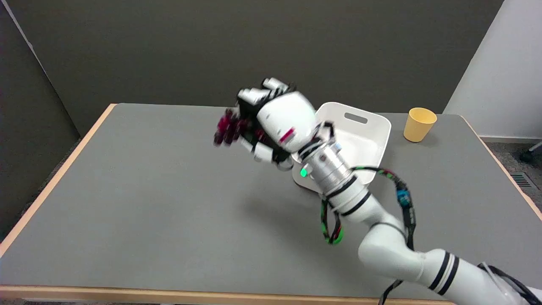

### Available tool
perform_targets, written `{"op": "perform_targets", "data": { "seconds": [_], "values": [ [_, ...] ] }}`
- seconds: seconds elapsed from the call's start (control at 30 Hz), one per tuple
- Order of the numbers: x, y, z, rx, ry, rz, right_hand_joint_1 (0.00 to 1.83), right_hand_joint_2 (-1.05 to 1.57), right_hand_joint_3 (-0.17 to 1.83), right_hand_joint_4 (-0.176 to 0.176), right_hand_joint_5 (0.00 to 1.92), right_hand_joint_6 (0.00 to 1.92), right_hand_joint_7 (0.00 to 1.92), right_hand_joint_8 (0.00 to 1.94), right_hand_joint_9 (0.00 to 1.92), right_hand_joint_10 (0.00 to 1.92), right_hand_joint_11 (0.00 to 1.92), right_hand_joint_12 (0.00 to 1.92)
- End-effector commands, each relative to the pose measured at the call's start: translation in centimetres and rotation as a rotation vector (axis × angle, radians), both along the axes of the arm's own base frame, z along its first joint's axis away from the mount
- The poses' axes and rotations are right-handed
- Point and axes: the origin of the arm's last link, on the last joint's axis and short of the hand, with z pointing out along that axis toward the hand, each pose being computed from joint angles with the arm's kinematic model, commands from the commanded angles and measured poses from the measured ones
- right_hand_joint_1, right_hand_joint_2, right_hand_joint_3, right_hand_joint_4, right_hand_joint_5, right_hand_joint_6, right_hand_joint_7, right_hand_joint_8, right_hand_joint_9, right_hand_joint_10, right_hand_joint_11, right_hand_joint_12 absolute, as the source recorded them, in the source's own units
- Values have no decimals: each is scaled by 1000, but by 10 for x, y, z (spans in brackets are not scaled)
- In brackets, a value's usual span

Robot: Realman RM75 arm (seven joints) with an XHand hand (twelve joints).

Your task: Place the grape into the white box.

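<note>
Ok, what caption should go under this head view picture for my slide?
Right hand holds dark red grapes above the grey table, left of the white box.

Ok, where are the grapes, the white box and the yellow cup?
grapes (225,127), head view, on the blurry dark red bunch held by the robot hand (271,123).
white box (372,140), head view, on its far right wall.
yellow cup (418,125), head view, on its side wall.

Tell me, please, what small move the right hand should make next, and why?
Probably carry it rightward over the white box. The right hand holds the dark red grape bunch in the air, left of the box and above the grey table, so the grapes are not yet over the opening.
</note>
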Motion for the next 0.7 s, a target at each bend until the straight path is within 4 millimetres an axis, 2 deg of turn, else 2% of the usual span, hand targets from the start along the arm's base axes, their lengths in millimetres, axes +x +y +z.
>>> {"op": "perform_targets", "data": {
  "seconds": [0.03,0.1,0.2,0.33,0.4,0.5,0.7],
  "values": [
    [82,-11,129,-483,129,224,1159,1099,456,-176,609,1599,667,1638,848,1780,472,1921],
    [78,-14,163,-571,107,189,1159,1099,454,-176,611,1596,668,1635,851,1779,481,1921],
    [66,-17,204,-655,60,125,1160,1099,450,-176,613,1592,670,1631,853,1779,472,1921],
    [41,-18,240,-733,15,40,1162,1099,445,-176,616,1586,673,1625,854,1774,451,1921],
    [30,-16,247,-759,-7,17,1162,1100,443,-176,616,1585,673,1624,853,1774,441,1921],
    [8,-15,249,-766,-2,-41,1162,1101,443,-176,616,1586,673,1625,852,1776,427,1921],
    [-47,-14,231,-727,17,-183,1159,1105,442,-176,610,1594,666,1634,837,1788,432,1921]
  ]
}}
